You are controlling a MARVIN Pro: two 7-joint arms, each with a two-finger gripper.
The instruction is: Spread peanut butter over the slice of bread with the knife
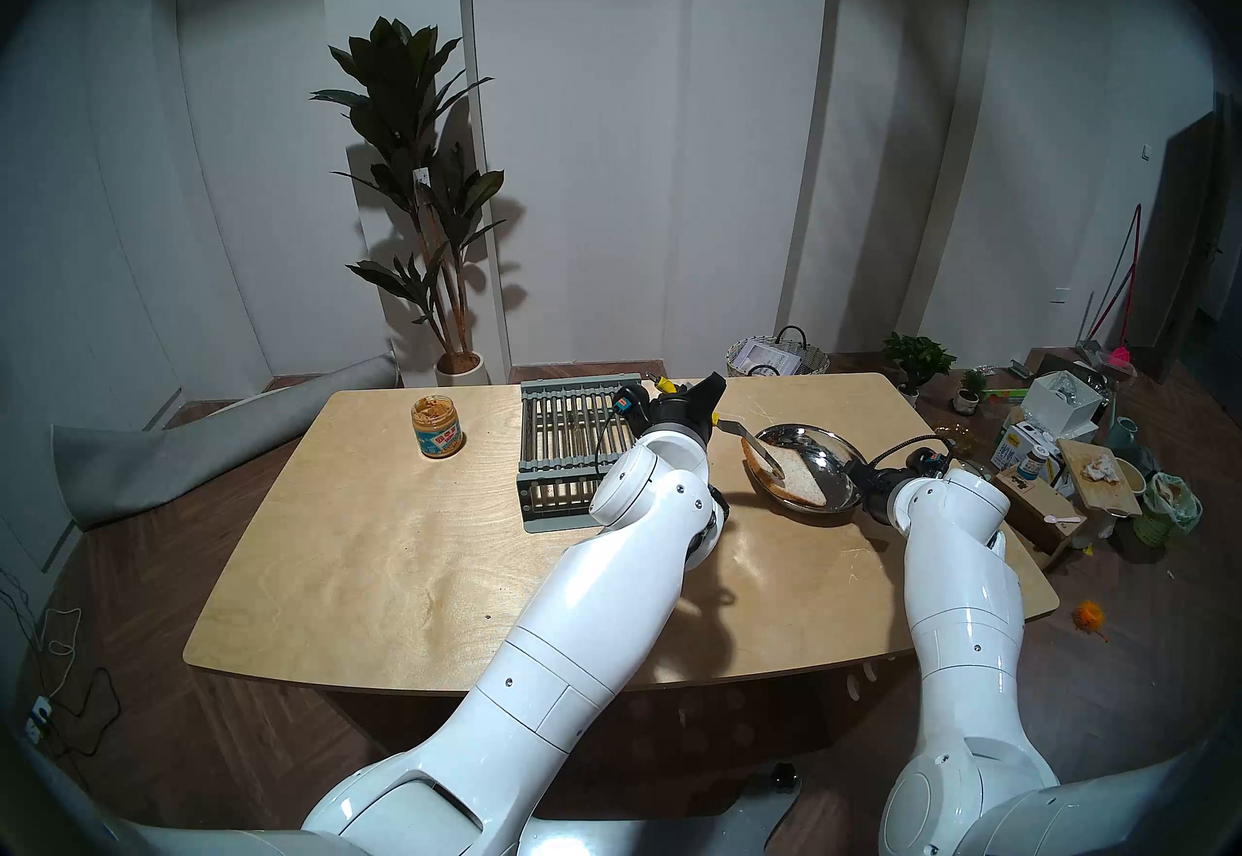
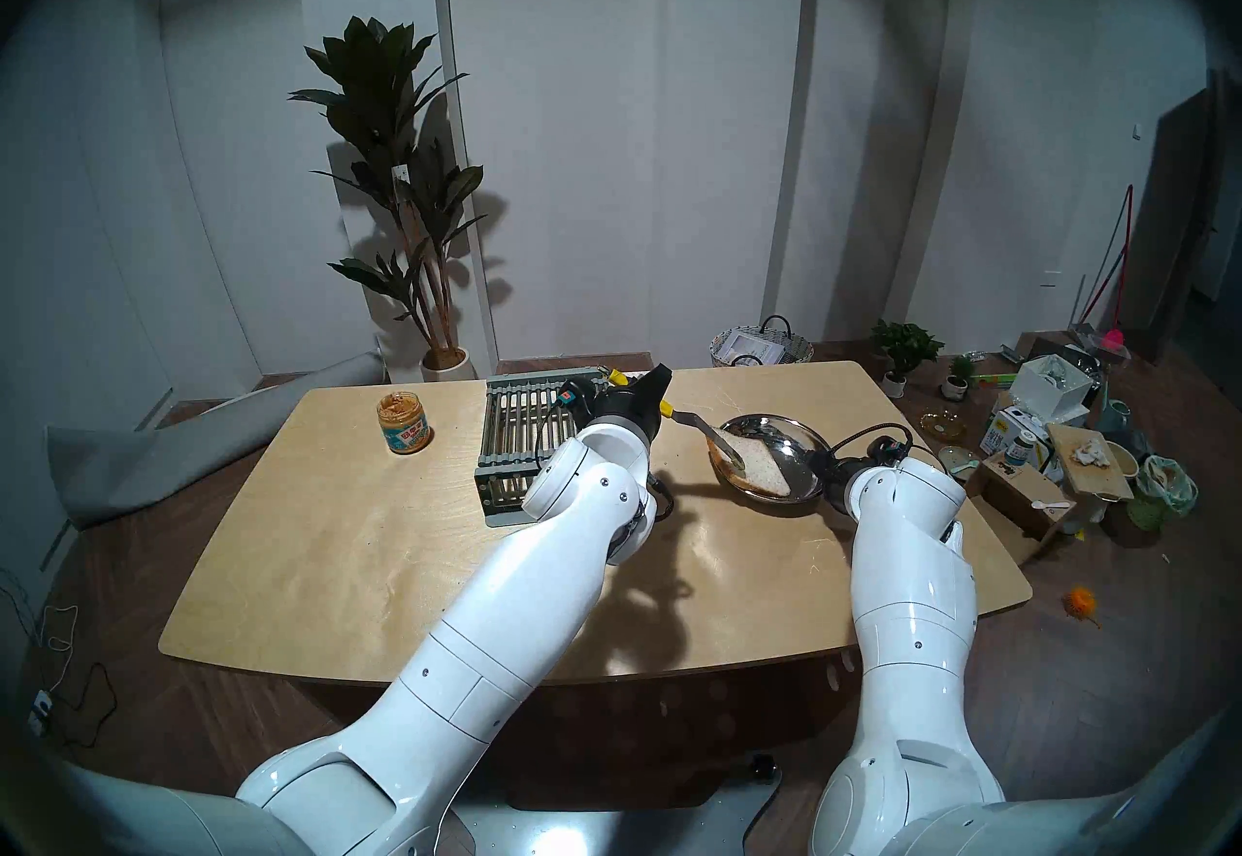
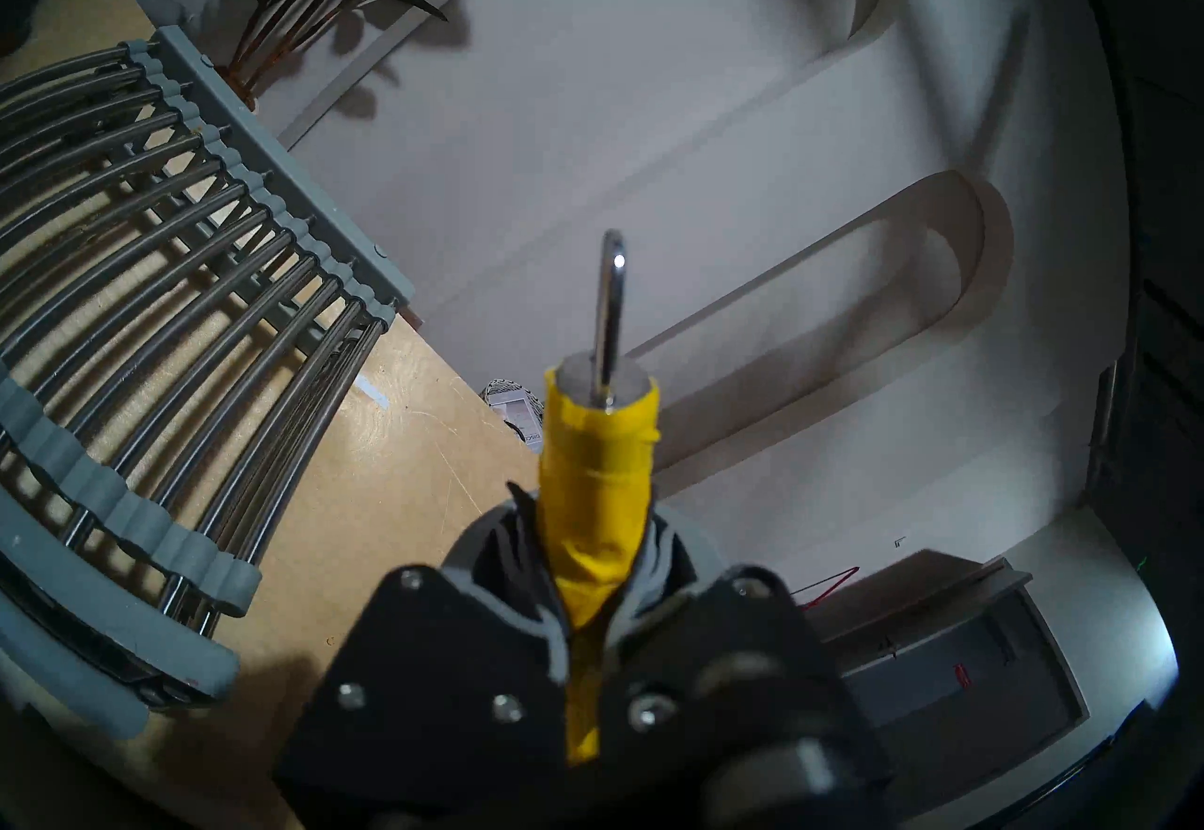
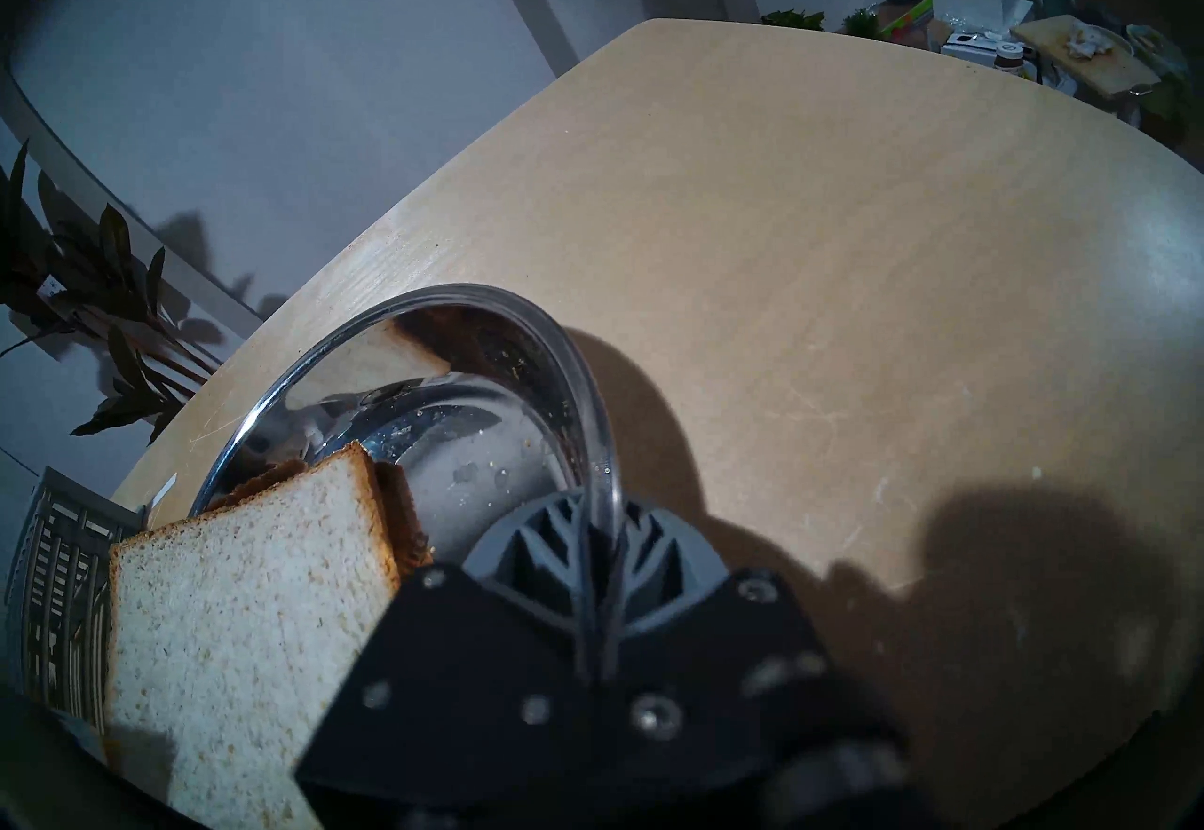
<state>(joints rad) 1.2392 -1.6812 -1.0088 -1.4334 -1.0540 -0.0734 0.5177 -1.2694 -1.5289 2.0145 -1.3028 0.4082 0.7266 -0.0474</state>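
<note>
The slice of bread (image 1: 796,477) (image 4: 247,600) lies in a steel dish (image 1: 830,439) (image 4: 589,392) on the table's right side. My left gripper (image 1: 702,401) (image 3: 593,587) is shut on the knife's yellow handle (image 3: 596,483), whose ring end points away. From it the flat blade (image 1: 756,441) (image 2: 718,439) slopes down to the right, and its tip hovers over the left part of the slice. My right gripper (image 1: 857,480) (image 4: 599,548) is shut on the dish's near right rim. The open jar of peanut butter (image 1: 437,428) (image 2: 403,424) stands far to the left.
A grey dish rack (image 1: 571,431) (image 3: 163,288) stands mid-table, right beside my left wrist. The wooden table (image 1: 403,566) stretches bare in front. Boxes, pots and a basket (image 1: 776,357) clutter the floor behind and to the right.
</note>
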